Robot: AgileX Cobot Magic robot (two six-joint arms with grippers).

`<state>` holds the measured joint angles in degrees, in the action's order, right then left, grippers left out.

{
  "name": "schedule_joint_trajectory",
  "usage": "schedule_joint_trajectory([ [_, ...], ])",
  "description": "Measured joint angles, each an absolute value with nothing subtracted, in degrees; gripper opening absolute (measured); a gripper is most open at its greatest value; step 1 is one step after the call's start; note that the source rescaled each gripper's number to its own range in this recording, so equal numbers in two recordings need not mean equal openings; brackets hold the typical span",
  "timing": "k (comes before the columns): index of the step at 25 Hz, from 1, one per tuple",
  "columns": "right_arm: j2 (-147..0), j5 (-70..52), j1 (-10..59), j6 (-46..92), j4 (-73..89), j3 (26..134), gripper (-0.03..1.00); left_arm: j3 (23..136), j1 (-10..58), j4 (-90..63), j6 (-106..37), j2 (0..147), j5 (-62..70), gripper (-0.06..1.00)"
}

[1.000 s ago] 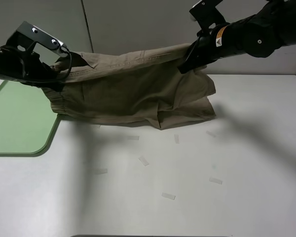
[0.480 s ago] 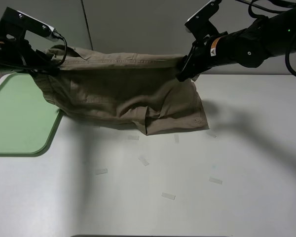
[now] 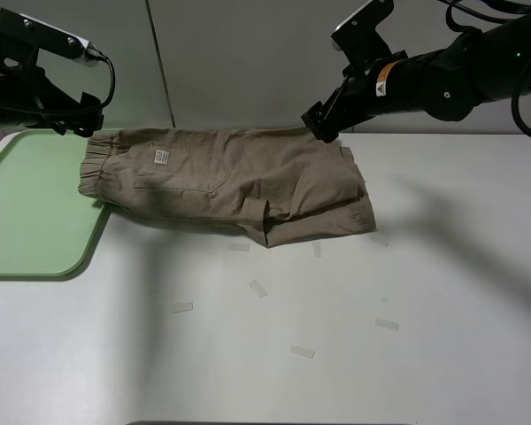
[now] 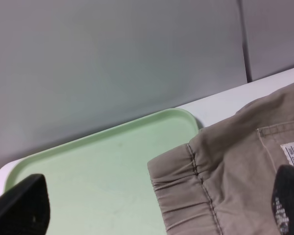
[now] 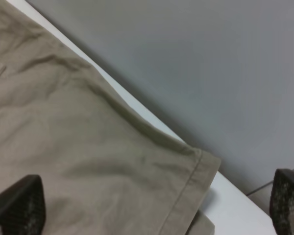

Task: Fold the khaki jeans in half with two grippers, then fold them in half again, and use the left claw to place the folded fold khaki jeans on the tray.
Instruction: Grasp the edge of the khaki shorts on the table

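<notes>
Here, the khaki jeans (image 3: 230,181), tan cotton shorts with a gathered elastic waistband, lie flat on the white bench (image 3: 354,336). They appear doubled once, with the waistband end overlapping the corner of the pale-green rectangular plastic tray (image 3: 26,221). The left tool (image 3: 78,124) hovers above the waistband and the right tool (image 3: 321,127) above the hem corner. Both are spread wide and grasp nothing, having just let go of the two ends after laying the shorts down.

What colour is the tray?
The tray is pale green, clearest in the left wrist view.
</notes>
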<state>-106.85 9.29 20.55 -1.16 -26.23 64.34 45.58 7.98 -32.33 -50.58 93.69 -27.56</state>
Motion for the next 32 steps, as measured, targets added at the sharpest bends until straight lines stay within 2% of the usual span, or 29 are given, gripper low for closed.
schedule_joint_trajectory([
  [9, -101.53, 5.21, 20.55, 3.32, -26.06, 64.34, 0.99, 45.58, 7.98, -32.33, -50.56, 88.67, -27.12, 1.00],
  [19, -87.41, 0.00, 20.55, 3.84, -26.06, 64.34, 0.99, 45.58, 7.98, -32.58, -50.44, 70.58, -21.80, 1.00],
  [27, -74.45, -4.32, 20.55, 4.15, -26.06, 64.34, 0.99, 45.58, 7.98, -33.36, -50.38, 50.64, -10.11, 1.00],
  [32, -67.46, -4.69, 20.55, 2.77, -26.01, 64.34, 0.99, 47.16, 7.98, -33.41, -47.08, 39.29, 2.64, 1.00],
])
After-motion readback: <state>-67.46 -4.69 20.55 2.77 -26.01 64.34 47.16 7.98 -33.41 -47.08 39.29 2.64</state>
